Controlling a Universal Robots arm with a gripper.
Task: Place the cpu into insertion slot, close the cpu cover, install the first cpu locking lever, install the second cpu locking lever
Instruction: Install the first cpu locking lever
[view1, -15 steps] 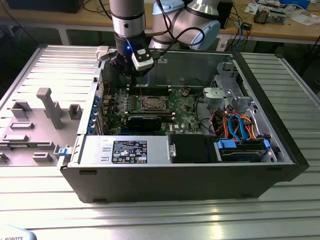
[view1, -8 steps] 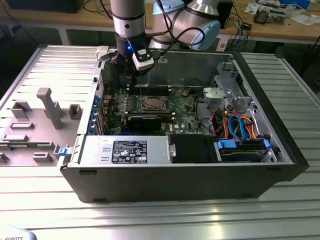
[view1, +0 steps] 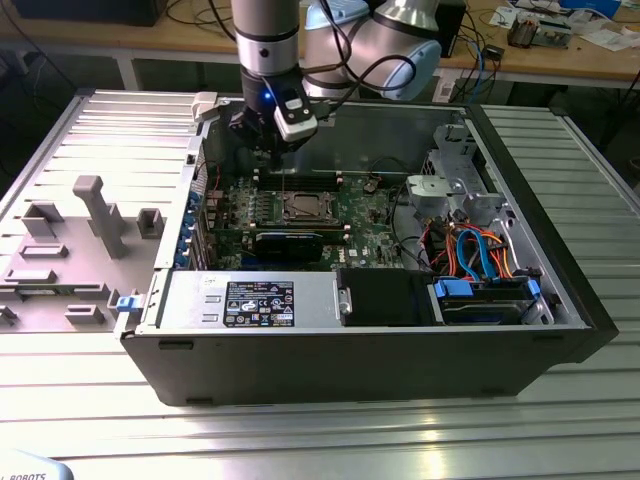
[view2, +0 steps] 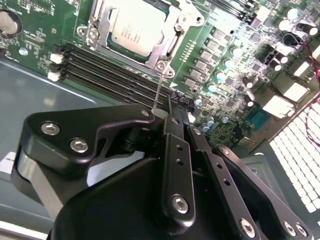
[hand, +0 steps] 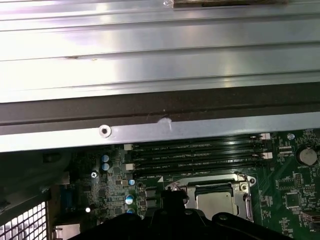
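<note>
Exterior view: gripper (view1: 272, 150) low inside open PC case (view1: 560, 300), above memory slots, just behind insertion slot (view1: 303, 207).

Second wrist view: cpu (view2: 138, 28) seated in socket, cpu cover (view2: 165, 48) down around it. Jaws pinched nearly together on thin locking lever (view2: 158, 90).

First wrist view: cpu (hand: 215, 202) under frame.

Judgement: lever springy stiff wire, slippery; grip near free end. Chip light, fragile.
</note>
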